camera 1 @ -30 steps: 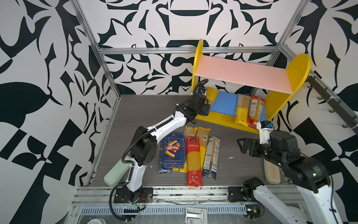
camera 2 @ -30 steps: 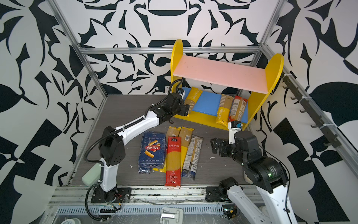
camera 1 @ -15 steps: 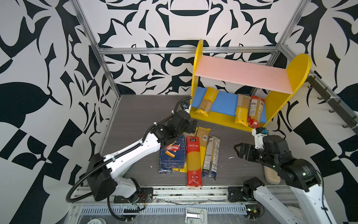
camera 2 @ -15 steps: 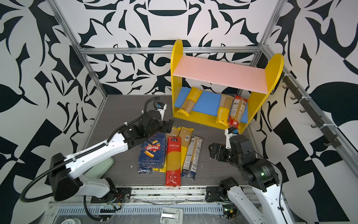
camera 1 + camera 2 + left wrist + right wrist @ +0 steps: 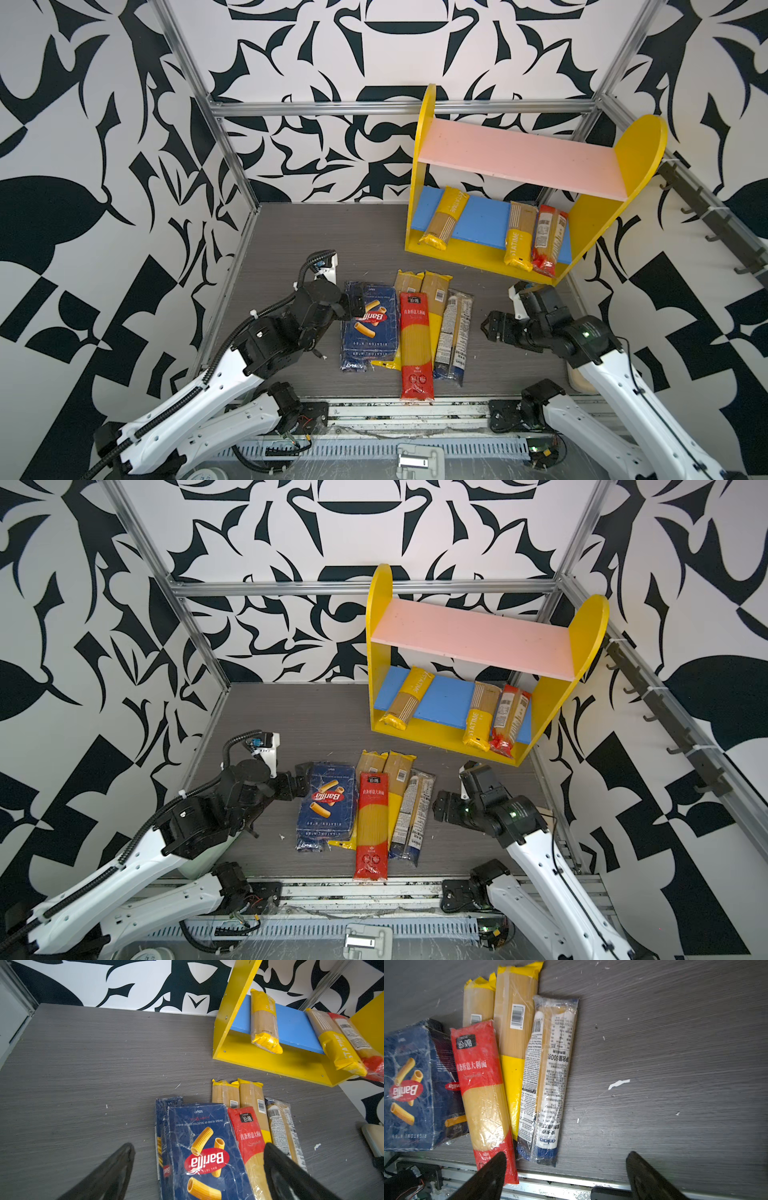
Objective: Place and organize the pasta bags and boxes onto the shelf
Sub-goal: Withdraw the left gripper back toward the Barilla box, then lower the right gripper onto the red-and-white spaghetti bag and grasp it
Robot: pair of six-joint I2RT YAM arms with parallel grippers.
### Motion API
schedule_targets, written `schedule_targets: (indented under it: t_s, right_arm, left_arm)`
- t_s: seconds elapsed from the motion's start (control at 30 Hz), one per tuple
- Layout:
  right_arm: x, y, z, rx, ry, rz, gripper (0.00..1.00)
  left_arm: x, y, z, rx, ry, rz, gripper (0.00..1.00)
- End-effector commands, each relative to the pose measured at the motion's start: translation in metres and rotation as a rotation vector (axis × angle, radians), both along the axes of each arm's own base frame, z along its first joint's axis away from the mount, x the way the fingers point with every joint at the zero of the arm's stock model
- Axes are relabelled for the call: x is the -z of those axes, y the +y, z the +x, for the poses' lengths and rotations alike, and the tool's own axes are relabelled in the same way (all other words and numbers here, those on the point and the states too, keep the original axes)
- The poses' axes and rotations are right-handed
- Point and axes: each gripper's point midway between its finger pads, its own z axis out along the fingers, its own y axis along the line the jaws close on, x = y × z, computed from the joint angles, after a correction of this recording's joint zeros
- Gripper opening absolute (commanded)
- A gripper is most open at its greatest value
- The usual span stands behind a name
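Left wrist: left pincer (image 5: 198, 1147) open, back over rigatoni box (image 5: 199, 1169); third bag (image 5: 264, 1024) now on shelf (image 5: 270, 1061); right pincer (image 5: 566, 1155) open.

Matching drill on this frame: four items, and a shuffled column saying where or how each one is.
Items
1. Barilla rigatoni box
2. blue-ended ankara bag
3. red-ended bag, white label up
4. left claw

Place or state
A. open, holding nothing
B. on the blue lower board, beside the right side panel
C. right end of the pile on the table
D. left end of that pile

Pairs: 1-D, 2-C, 3-B, 4-A
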Motion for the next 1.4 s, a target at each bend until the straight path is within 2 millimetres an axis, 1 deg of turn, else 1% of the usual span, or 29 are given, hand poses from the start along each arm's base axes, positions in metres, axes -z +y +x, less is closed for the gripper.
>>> schedule_targets:
  t_s: [0.0,0.17,0.27,0.33,0.47,0.53,0.67,0.83,0.97,1.07,1.17,1.37]
  right_arm:
    - [0.002,0.015,0.021,-0.003,-0.046,-0.011,0.93]
    - [0.03,0.04,0.031,-0.048,0.012,-0.062,0.93]
    - [0.044,0.049,0.036,-0.062,0.043,-0.087,0.93]
    - [0.046,0.055,0.038,-0.077,0.046,-0.088,0.93]
    - [0.043,0.072,0.039,-0.104,0.026,-0.071,0.93]
    - [0.042,0.081,0.037,-0.121,0.02,-0.067,0.93]
    - [0.048,0.106,0.029,-0.184,0.023,-0.084,0.93]
    - [0.053,0.134,0.021,-0.245,0.021,-0.111,0.93]
    - [0.055,0.16,0.012,-0.288,0.014,-0.097,0.93]
    - [0.057,0.176,0.003,-0.319,0.013,-0.103,0.93]
    - [0.063,0.187,-0.007,-0.338,0.019,-0.114,0.94]
    - [0.077,0.196,-0.026,-0.342,0.04,-0.125,0.97]
  left_arm:
    - [0.017,0.023,-0.008,-0.066,0.051,0.051,0.99]
    - [0.02,0.033,-0.01,-0.097,0.057,0.079,0.99]
    - [0.02,0.037,-0.01,-0.109,0.056,0.1,0.99]
    - [0.019,0.04,-0.01,-0.117,0.051,0.118,0.99]
    - [0.017,0.042,-0.008,-0.125,0.04,0.146,0.99]
    - [0.02,0.045,-0.009,-0.125,0.056,0.176,0.99]
    - [0.023,0.045,-0.009,-0.123,0.071,0.196,0.99]
    - [0.026,0.046,-0.014,-0.11,0.099,0.204,0.99]
    - [0.024,0.053,-0.019,-0.121,0.108,0.19,0.99]
    - [0.023,0.056,-0.024,-0.122,0.111,0.166,0.99]
    - [0.024,0.059,-0.027,-0.125,0.112,0.149,0.99]
    - [0.027,0.064,-0.03,-0.134,0.116,0.151,0.99]
